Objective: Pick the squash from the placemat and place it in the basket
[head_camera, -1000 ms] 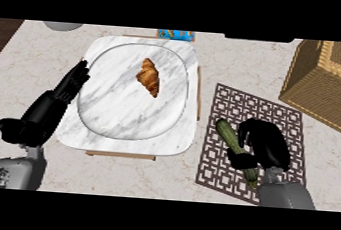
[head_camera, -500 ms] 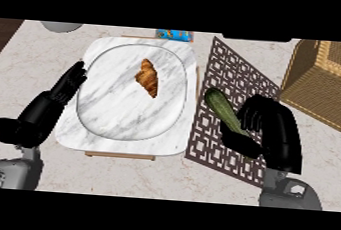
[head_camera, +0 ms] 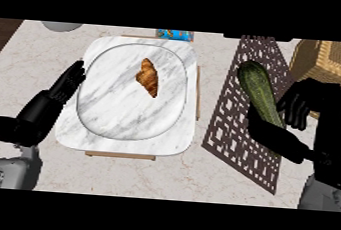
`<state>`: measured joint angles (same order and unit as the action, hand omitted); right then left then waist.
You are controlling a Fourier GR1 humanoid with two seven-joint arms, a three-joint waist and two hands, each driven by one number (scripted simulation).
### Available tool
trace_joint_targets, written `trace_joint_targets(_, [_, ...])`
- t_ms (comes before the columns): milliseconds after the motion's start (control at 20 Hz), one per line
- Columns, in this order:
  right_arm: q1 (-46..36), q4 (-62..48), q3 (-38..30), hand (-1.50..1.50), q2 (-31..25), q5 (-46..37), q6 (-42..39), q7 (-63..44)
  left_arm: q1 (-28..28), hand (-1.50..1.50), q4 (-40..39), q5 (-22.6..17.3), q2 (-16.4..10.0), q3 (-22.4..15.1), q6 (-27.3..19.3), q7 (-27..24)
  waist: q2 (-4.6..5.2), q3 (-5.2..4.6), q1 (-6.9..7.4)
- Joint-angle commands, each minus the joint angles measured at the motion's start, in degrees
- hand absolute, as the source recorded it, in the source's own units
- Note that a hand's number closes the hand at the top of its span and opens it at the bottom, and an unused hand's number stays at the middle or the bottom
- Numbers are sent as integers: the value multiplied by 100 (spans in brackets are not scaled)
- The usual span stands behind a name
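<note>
A long dark green squash (head_camera: 260,89) lies over the brown lattice placemat (head_camera: 241,127) at the right. My right hand (head_camera: 295,120) is curled round the squash's lower end, thumb below and fingers to its right; the upper end sticks out toward the top. The wicker basket (head_camera: 338,66) stands at the right edge, just beyond the hand. My left hand (head_camera: 60,89) rests open along the left rim of the plate.
A white marble plate (head_camera: 122,113) with a croissant (head_camera: 148,77) sits on a wooden board at centre-left. A blue item (head_camera: 174,34) and a grey bowl (head_camera: 61,26) show at the counter's far edge.
The placemat has shifted and turned slightly. My right hand has closed round the squash and raised it toward the basket. The left hand stayed put.
</note>
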<state>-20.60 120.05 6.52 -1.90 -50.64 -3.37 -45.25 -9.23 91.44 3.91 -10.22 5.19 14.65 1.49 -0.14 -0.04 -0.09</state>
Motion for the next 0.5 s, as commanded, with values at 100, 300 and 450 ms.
trace_joint_targets(100, [-1150,-387,-718,150,-423,-154,-540,-617,-15,0,-216,123,65,-56,-25,-339,14,0,27])
trace_joint_targets(300, [-1773,-1452,-1151,150,-527,-194,7,-369,-105,0,-256,147,10,-22,-13,-239,22,2,51])
trace_joint_targets(450, [-1972,-2308,-1581,150,-868,-70,341,162,-225,0,-100,173,152,-142,-103,-39,29,4,63])
